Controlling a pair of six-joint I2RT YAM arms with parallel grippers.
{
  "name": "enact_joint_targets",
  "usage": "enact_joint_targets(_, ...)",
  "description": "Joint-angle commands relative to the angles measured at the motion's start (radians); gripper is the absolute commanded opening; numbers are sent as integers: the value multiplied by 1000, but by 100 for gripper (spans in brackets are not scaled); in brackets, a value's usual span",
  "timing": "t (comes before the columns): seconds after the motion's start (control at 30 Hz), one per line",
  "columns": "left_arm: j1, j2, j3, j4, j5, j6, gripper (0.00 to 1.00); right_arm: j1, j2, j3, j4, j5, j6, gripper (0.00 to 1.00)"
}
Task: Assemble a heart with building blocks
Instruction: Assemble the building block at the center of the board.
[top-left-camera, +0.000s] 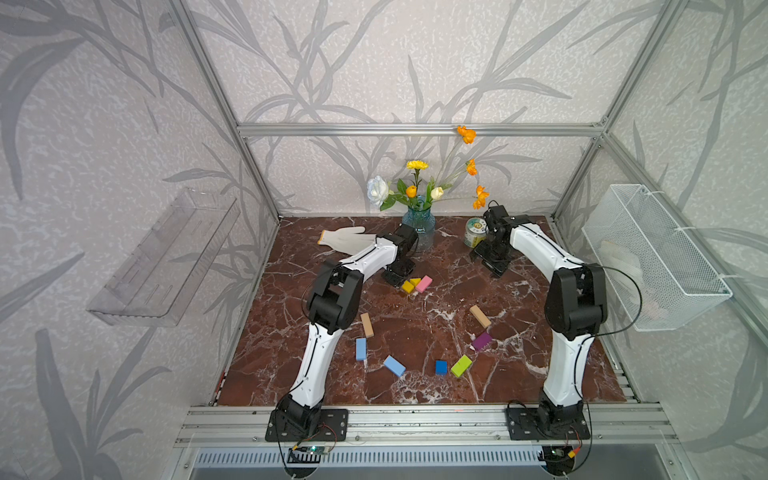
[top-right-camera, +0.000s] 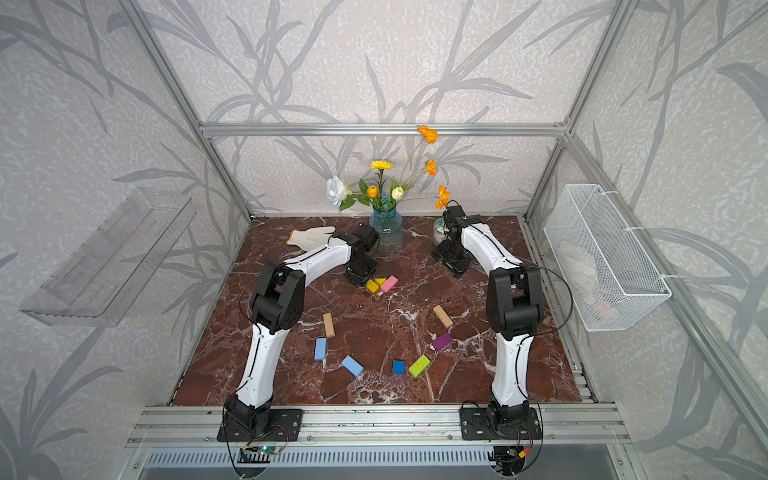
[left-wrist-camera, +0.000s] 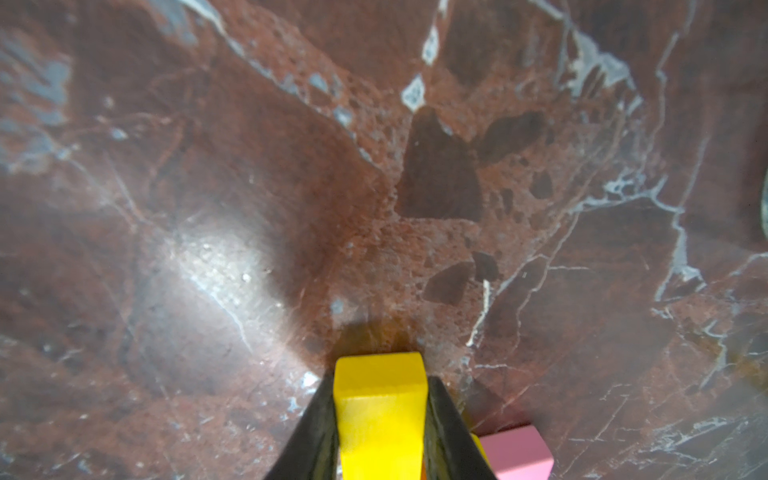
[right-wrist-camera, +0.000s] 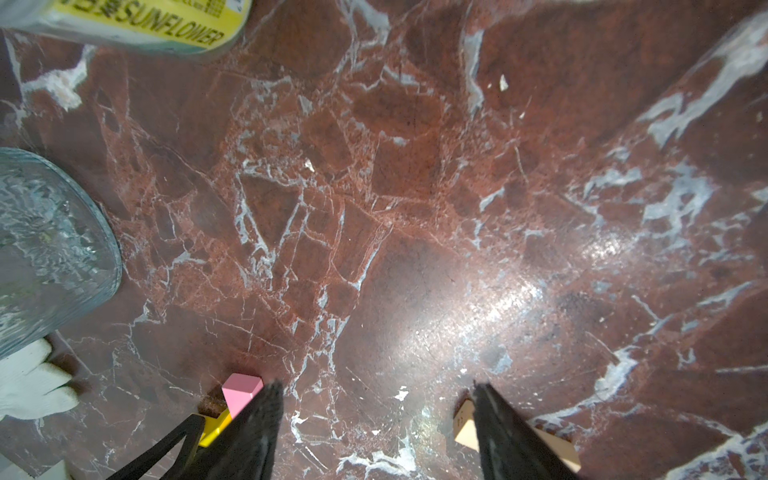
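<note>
1. At the far middle of the table (top-left-camera: 419, 328), your left claw (top-left-camera: 400, 275) has the yellow block (left-wrist-camera: 380, 399). The jaws stand narrow, pressed to its two sides.
2. In the left wrist view the block's length runs straight out ahead between the fingers.
3. Pink block (top-left-camera: 424, 284) lies just right of it, with the tiny yellow wedge (top-left-camera: 415, 281) tucked against both.
4. You cannot tell whether the yellow block is lifted or resting.
5. Right claw (right-wrist-camera: 376, 386) is wide and empty, well apart to the right, near the can (top-left-camera: 475, 233). Your left arm is the nearer by far.
6. Only the top views show the heart outline (top-left-camera: 441, 367): loose, gaps between bricks, its point toward the near edge. Judged from that, yellow belongs at the far dip beside pink.
7. Top views hide the contact behind the claw body; the left wrist view shows it plainly. The right wrist view adds pink's end, a yellow sliver and a tan block (right-wrist-camera: 467, 428) behind one finger.
</note>
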Motion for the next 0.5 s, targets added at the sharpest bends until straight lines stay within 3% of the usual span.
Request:
enact_joint_targets(0.0,-13,46,3,-39,10,-9,31,-4,-5,2,0,0,-10,74)
enact_joint_targets(0.27,-14,46,4,-43,6,-10,32,-4,-3,1,2,-2,-13,74)
enact_joint_targets(0.47,-14,49,3,-33,12,-11,39,-6,-7,-1,7,-3,-15,74)
